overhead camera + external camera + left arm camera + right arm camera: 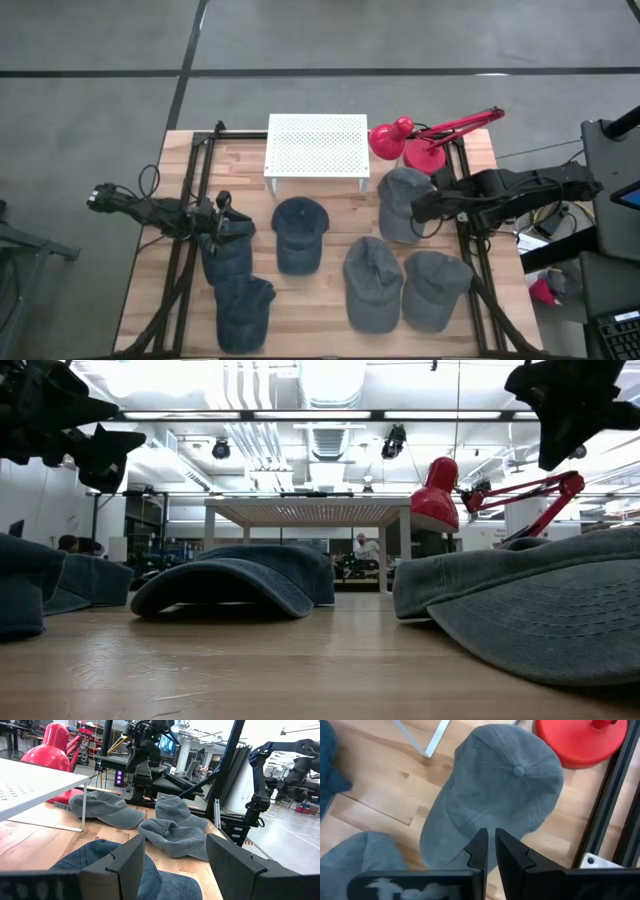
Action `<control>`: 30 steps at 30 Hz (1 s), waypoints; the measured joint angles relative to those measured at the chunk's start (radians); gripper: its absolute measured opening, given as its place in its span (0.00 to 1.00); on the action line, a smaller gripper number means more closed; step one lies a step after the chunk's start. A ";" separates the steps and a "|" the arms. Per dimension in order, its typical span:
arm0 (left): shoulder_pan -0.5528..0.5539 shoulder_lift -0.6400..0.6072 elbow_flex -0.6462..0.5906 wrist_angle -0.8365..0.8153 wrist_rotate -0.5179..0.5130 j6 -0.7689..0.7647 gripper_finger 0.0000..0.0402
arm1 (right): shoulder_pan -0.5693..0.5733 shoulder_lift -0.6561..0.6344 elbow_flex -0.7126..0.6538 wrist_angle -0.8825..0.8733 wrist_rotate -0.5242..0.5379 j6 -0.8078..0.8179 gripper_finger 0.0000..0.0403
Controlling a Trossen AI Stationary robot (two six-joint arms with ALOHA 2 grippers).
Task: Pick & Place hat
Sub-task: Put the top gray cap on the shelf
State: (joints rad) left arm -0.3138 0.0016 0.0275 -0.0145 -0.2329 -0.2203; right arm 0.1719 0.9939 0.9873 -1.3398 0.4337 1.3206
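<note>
Several denim hats lie crown up on the wooden table [330, 205]. A grey hat [403, 203] [495, 795] lies at the far right, beside the red lamp. My right gripper [491, 851] [575, 405] hangs shut above this hat's brim side, pointing steeply down, clear of it. A dark blue hat [300, 232] lies mid-table, two grey ones [372, 282] [437, 288] lie near the front right, and two dark ones [228, 250] [243, 310] lie at the left. My left gripper [175, 865] [216, 212] waits open and level above the left hats.
A white perforated shelf [316, 145] on thin legs stands at the table's far middle. The red desk lamp [420, 140] stands at the far right, its base [580, 740] close to the grey hat. Black frame rails [470, 260] run along both table sides.
</note>
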 joint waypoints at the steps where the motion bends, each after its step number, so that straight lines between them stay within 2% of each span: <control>1: 0.000 0.000 0.000 0.000 0.000 0.000 0.54 | 0.000 0.004 0.004 0.002 -0.001 0.001 0.11; 7: 0.000 0.000 0.000 0.000 0.000 0.000 0.54 | 0.000 0.027 -0.013 0.001 -0.027 0.040 0.26; 21: 0.000 0.000 0.000 0.000 0.000 0.000 0.54 | -0.003 0.071 -0.140 0.016 -0.087 0.388 0.78; 26: 0.000 0.000 0.000 0.006 0.000 0.000 0.54 | -0.003 0.067 -0.198 0.022 -0.068 0.564 0.89; 30: 0.000 0.000 -0.002 0.016 0.000 -0.006 0.54 | -0.003 0.068 -0.238 0.058 -0.023 0.648 0.90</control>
State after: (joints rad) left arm -0.3138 0.0013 0.0257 0.0014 -0.2333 -0.2262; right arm 0.1692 1.0623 0.7490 -1.2813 0.4109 1.9690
